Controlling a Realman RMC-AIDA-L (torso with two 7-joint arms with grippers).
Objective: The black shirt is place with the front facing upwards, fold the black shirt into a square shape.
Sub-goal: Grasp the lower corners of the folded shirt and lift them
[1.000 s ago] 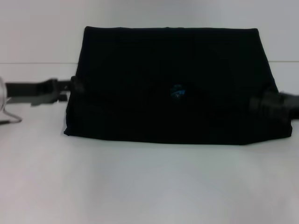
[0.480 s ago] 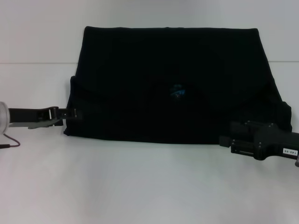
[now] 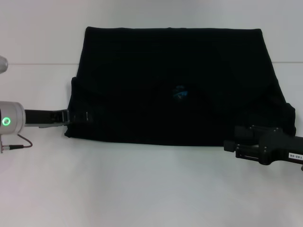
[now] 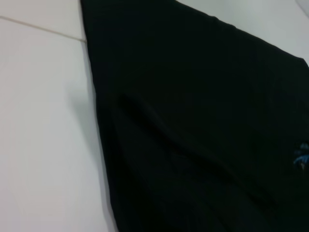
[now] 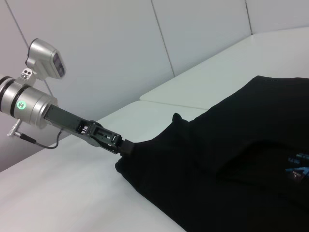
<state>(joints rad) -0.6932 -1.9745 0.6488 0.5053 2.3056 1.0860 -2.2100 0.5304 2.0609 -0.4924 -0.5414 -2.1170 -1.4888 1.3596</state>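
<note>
Left gripper (image 3: 78,116) pinches black shirt (image 3: 175,85) edge (arm level); right gripper (image 3: 232,146) unclear.

A white table (image 3: 151,189) carries the folded black shirt (image 3: 175,85).

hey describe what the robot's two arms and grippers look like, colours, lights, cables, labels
The left gripper is slim and black on a silver cylindrical wrist with a green ring light and a thin dark cable. The right gripper is blocky matte black, bearing a small white label with dark characters.
</note>
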